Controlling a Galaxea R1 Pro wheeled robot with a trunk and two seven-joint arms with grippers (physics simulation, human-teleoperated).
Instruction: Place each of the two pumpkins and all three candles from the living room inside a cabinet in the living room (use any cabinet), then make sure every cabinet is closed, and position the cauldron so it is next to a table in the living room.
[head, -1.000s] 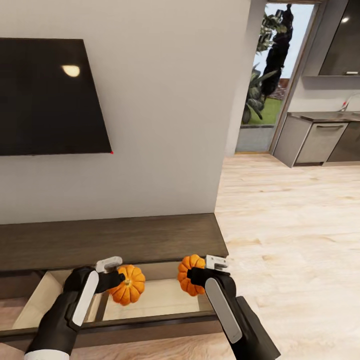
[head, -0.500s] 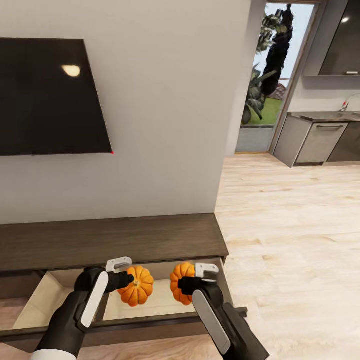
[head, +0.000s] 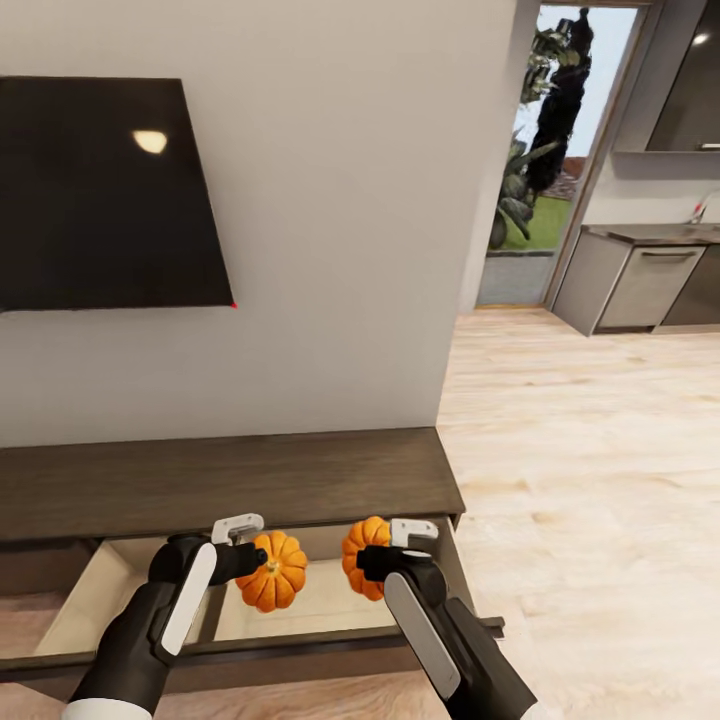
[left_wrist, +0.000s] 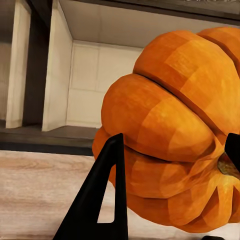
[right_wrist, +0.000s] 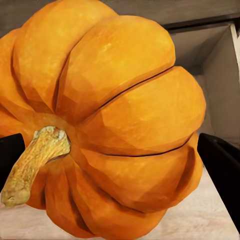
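The cabinet (head: 250, 480) runs along the foot of the white wall, and one of its drawers (head: 300, 605) stands pulled out toward the robot, showing a pale wood interior. Above that open drawer the left gripper (head: 252, 560) holds one pumpkin (head: 272, 571), its fingers (left_wrist: 102, 200) closed against the ribbed orange sides. Just beside it, nearer the cabinet's right end, the right gripper (head: 375, 558) clamps the second pumpkin (head: 360, 555) in the same way, with a dark finger (right_wrist: 222, 172) pressed against its flank and its tan stem (right_wrist: 32, 165) pointing out to one side. Both pumpkins hang over the drawer's pale floor, close together but apart. A dark television (head: 100, 190) is mounted on the wall above the cabinet, and light wooden flooring (head: 580, 480) stretches away past the cabinet's right end.
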